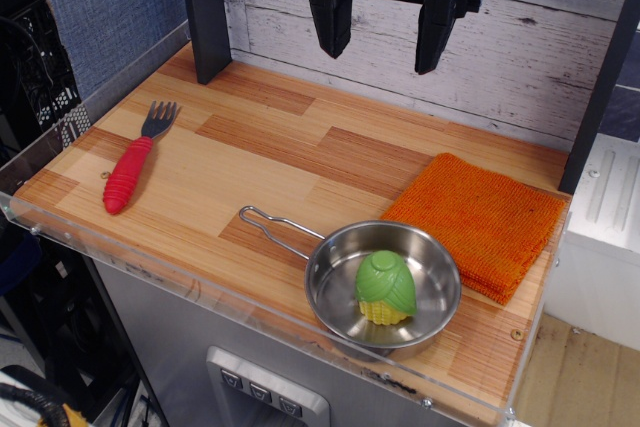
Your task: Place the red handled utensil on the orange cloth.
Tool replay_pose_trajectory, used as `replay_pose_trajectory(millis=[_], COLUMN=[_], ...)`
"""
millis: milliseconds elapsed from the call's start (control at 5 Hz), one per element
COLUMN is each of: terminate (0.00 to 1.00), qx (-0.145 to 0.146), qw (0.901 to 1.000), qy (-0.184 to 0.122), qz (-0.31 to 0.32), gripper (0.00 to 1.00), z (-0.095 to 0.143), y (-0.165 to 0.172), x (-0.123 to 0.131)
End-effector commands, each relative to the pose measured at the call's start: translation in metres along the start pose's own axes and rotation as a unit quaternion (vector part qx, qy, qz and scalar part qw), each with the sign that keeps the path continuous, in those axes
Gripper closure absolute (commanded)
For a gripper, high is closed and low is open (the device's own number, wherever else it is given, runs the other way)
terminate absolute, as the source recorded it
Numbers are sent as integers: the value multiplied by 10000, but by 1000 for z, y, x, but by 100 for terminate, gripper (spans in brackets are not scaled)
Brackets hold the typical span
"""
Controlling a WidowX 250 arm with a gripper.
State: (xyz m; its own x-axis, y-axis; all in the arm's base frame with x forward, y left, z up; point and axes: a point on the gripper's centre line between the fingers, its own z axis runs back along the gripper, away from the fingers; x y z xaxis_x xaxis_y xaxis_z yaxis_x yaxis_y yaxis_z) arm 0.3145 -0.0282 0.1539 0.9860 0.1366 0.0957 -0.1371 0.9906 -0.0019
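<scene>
Two black fingers hang spread apart and empty above the back of my bench, high over the wood. I see the fork lying flat near the left edge, tines pointing away, well apart from the cloth at the right. The pan beside the cloth holds a toy corn.

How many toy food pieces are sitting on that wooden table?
1. A single toy corn cob with green husk sits inside the steel pan at the front edge. Nothing seems hidden elsewhere.
</scene>
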Motion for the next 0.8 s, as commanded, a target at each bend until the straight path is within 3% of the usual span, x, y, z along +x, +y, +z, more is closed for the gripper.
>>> replay_pose_trajectory(millis=[0,400,600], terminate=[0,0,0], qx=[0,-397,-182], qw=[10000,9989,9984], qy=[0,-126,-300], qz=[0,-236,-446], gripper=[0,0,0], z=[0,-3,-12], y=[0,37,79], x=[0,24,34])
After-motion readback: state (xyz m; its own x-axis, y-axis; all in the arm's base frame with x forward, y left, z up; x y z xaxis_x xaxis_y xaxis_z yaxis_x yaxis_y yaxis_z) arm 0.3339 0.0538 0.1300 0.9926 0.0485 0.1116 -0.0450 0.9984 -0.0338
